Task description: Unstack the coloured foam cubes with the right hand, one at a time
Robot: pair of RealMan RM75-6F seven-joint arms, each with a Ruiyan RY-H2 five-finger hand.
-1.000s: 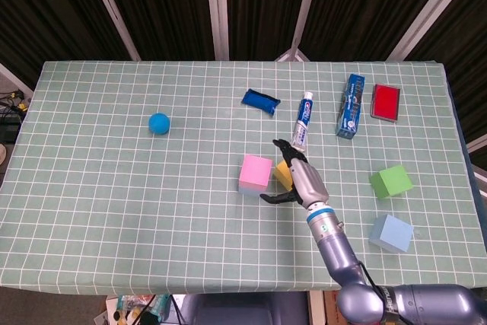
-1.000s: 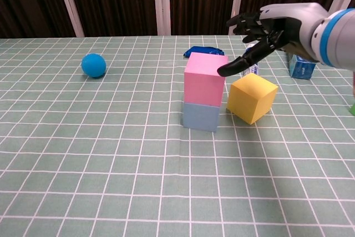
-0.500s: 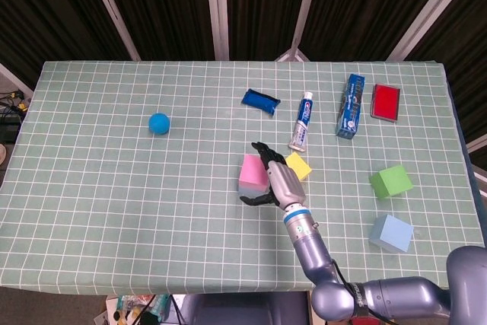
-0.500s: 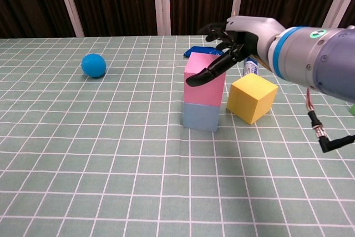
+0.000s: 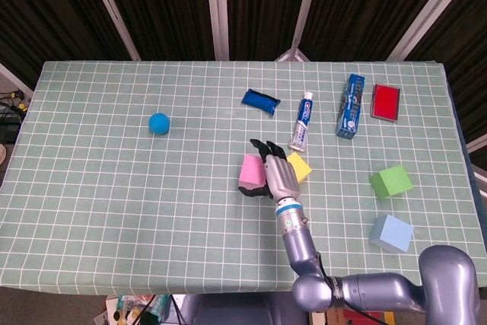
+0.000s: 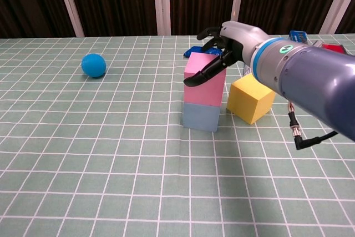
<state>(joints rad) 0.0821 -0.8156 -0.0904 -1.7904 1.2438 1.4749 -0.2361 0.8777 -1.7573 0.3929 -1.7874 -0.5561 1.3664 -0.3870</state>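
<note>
A pink cube stands stacked on a light blue cube; from the head view the lower cube is hidden beneath it. My right hand hovers over the pink cube, with the thumb across its near face and the fingers over its far top edge. The fingers are spread, and I cannot tell if they touch it. A yellow cube sits tilted on the cloth just right of the stack. My left hand shows in neither view.
A green cube and another light blue cube lie at the right. Behind the stack are a toothpaste tube, a blue packet, a toothpaste box and a red box. A blue ball rests far left.
My right hand has moved left from above the yellow cube to over the pink cube, then settled slightly lower around it. The cubes have not moved.
</note>
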